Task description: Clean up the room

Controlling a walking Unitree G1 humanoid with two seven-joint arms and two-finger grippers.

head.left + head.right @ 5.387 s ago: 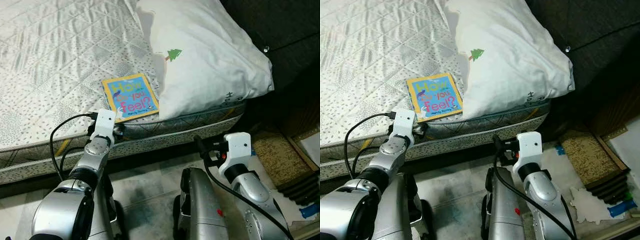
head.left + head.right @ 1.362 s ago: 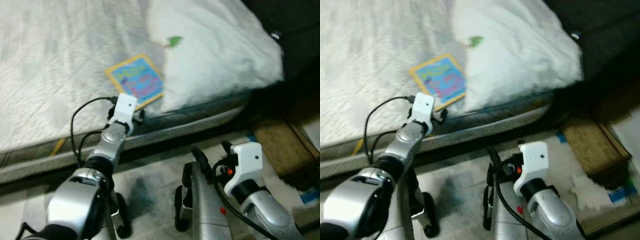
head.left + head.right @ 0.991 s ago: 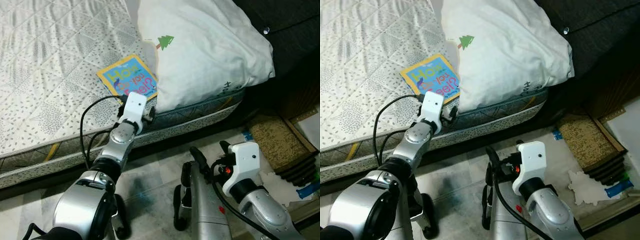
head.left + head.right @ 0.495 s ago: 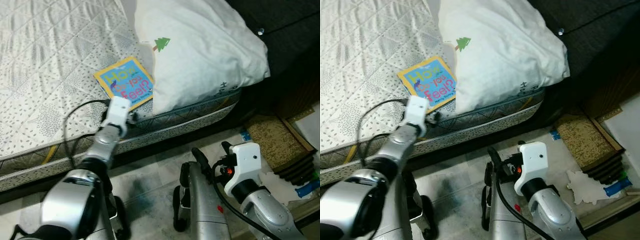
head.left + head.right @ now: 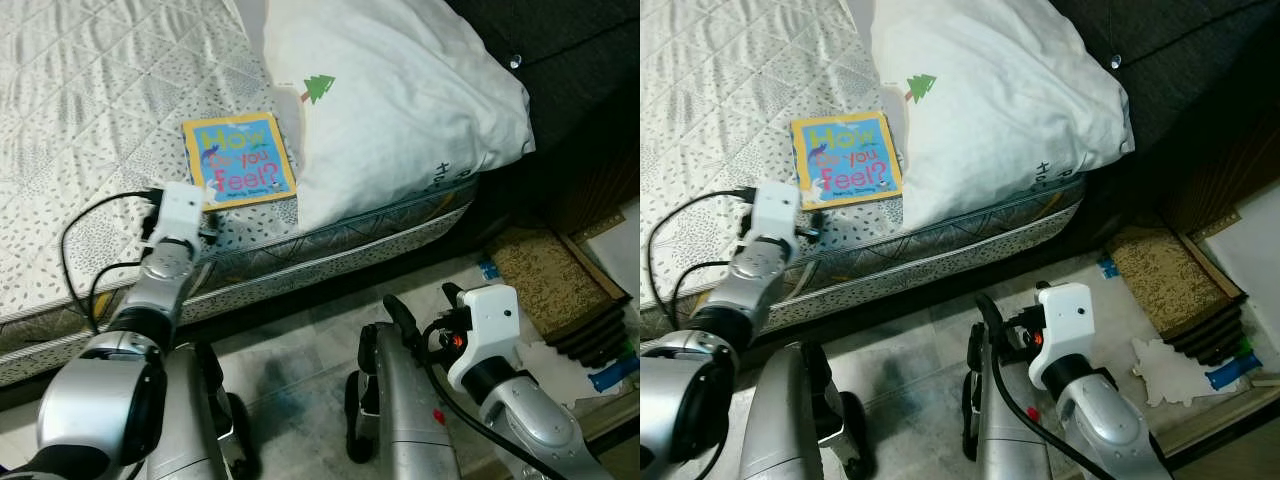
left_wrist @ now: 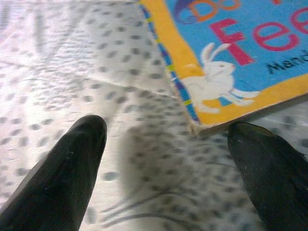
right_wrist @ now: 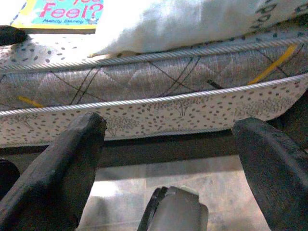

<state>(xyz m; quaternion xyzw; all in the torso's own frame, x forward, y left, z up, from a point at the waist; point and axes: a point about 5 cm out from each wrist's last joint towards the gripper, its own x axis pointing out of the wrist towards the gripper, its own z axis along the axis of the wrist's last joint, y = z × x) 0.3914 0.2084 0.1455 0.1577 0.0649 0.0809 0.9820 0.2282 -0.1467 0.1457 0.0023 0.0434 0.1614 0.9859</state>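
Note:
A picture book [image 5: 238, 160] with a yellow border and blue cover lies flat on the dotted white mattress [image 5: 90, 110], its right edge beside a big white pillow [image 5: 400, 90]. My left gripper [image 6: 168, 130] is open and low over the mattress at the book's [image 6: 231, 57] near corner; one finger [image 6: 260, 159] sits just past that corner, the other [image 6: 77, 154] on bare mattress. Nothing is between them. My right gripper [image 5: 425, 305] hangs open over the floor, in front of the mattress side [image 7: 159, 110].
The mattress edge [image 5: 330, 255] runs across in front of me, with tiled floor [image 5: 290, 370] below it. A dark padded headboard [image 5: 570, 40] stands at the right. A stack of brown mats [image 5: 550, 290], crumpled white paper [image 5: 1175, 375] and a blue item [image 5: 610, 378] lie on the floor at right.
My left arm has swung left along the mattress edge, still close to the book's left near corner. The book now lies squarer to me. The right arm has stayed put.

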